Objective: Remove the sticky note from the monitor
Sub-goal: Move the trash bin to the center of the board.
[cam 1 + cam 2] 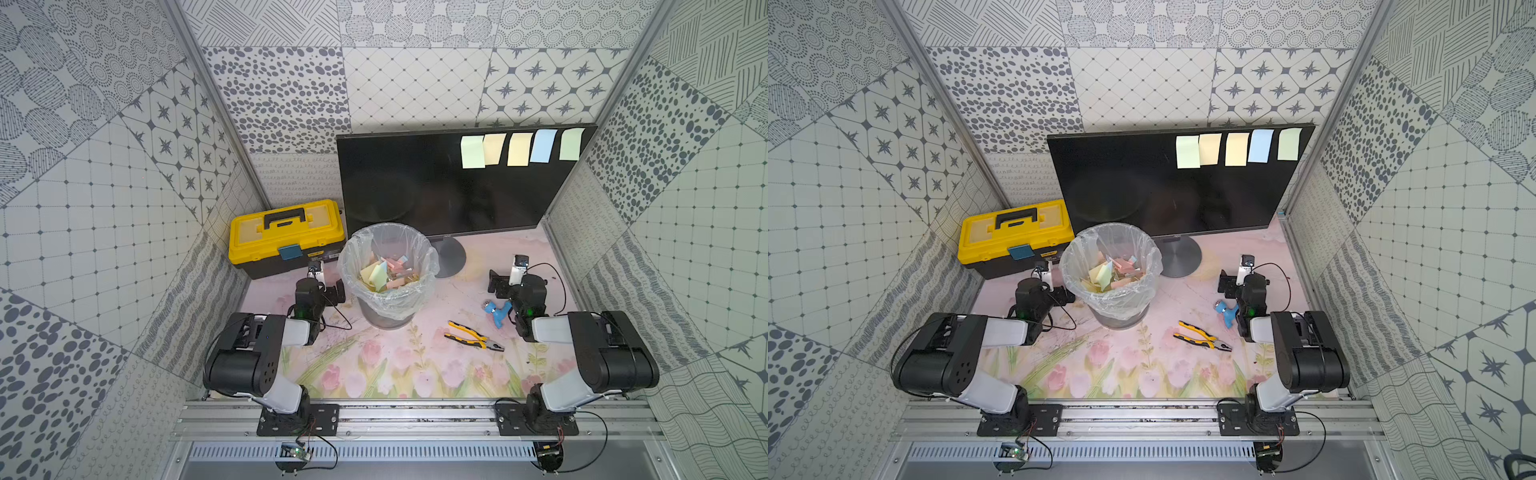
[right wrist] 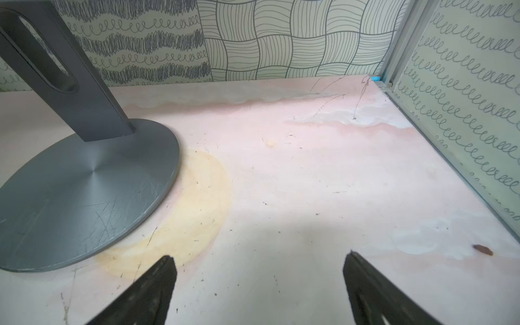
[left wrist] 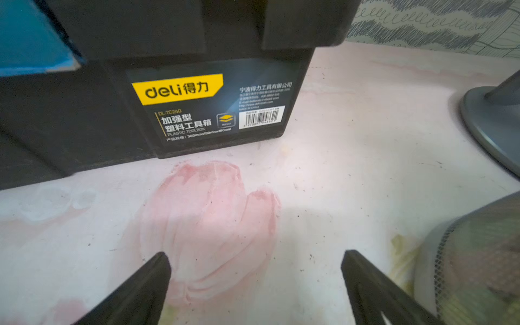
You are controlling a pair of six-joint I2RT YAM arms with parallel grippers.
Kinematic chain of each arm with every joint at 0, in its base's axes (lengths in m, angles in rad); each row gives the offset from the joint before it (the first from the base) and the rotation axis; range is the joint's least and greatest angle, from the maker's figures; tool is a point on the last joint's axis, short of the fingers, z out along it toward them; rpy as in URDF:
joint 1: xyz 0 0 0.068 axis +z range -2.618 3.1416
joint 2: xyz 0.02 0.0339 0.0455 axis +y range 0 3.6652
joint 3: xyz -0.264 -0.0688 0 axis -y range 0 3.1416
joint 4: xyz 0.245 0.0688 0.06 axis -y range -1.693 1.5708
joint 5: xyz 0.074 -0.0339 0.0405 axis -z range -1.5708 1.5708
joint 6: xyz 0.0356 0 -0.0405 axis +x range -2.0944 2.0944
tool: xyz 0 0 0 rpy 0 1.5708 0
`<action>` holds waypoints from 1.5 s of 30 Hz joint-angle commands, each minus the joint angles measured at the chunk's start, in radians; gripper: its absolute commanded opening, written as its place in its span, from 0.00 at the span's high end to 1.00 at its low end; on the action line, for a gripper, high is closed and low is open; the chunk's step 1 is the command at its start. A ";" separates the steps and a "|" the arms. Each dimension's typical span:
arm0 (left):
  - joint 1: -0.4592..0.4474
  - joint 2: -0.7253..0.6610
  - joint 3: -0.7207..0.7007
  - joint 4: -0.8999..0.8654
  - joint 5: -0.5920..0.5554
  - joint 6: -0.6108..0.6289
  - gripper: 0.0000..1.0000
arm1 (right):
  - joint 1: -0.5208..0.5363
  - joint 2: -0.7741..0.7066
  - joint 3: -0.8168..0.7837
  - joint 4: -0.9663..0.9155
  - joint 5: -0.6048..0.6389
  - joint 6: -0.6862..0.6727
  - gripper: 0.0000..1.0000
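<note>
The monitor (image 1: 415,191) (image 1: 1133,191) stands at the back with a dark screen. Several sticky notes hang in a row along its upper right: green (image 1: 472,152), yellow (image 1: 494,148), yellow (image 1: 519,148), blue (image 1: 543,145) and green (image 1: 571,144). My left gripper (image 1: 323,287) (image 3: 256,261) rests low on the table, facing the toolbox, open and empty. My right gripper (image 1: 509,283) (image 2: 260,261) sits low, to the right of the monitor's round grey base (image 2: 84,191), also open with nothing between its fingers. Both grippers are far below the notes.
A lined waste bin (image 1: 386,309) with discarded notes stands in front of the monitor, between the arms. A yellow and black toolbox (image 1: 286,232) sits at the back left. Pliers (image 1: 473,336) and a blue tool (image 1: 498,311) lie beside the right arm. Patterned walls close in both sides.
</note>
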 commanded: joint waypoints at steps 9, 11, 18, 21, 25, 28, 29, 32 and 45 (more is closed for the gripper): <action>-0.007 0.004 0.008 0.048 -0.002 0.009 0.01 | 0.005 -0.001 0.015 0.029 0.007 -0.006 0.03; -0.007 0.005 0.008 0.048 -0.003 0.008 0.01 | 0.001 0.001 0.018 0.026 -0.002 -0.002 0.03; -0.004 -0.160 0.005 -0.075 -0.090 -0.030 0.01 | -0.008 -0.084 0.057 -0.130 0.047 0.031 0.03; -0.004 -0.353 0.021 -0.280 -0.082 -0.095 0.01 | -0.009 -0.203 0.088 -0.288 0.074 0.062 0.03; -0.005 -0.573 0.100 -0.609 -0.041 -0.212 0.01 | -0.008 -0.415 0.061 -0.414 0.122 0.158 0.03; -0.004 -0.663 0.251 -0.923 0.001 -0.343 0.01 | -0.008 -0.569 0.070 -0.569 0.193 0.250 0.03; -0.005 -0.665 0.317 -1.028 0.040 -0.370 0.01 | -0.008 -0.616 0.075 -0.628 0.224 0.281 0.03; -0.005 -0.613 0.519 -1.252 0.190 -0.417 0.01 | -0.009 -0.718 0.092 -0.751 0.259 0.391 0.03; -0.068 -0.292 1.119 -1.900 0.378 -0.433 0.10 | -0.007 -0.778 0.138 -0.946 0.251 0.471 0.03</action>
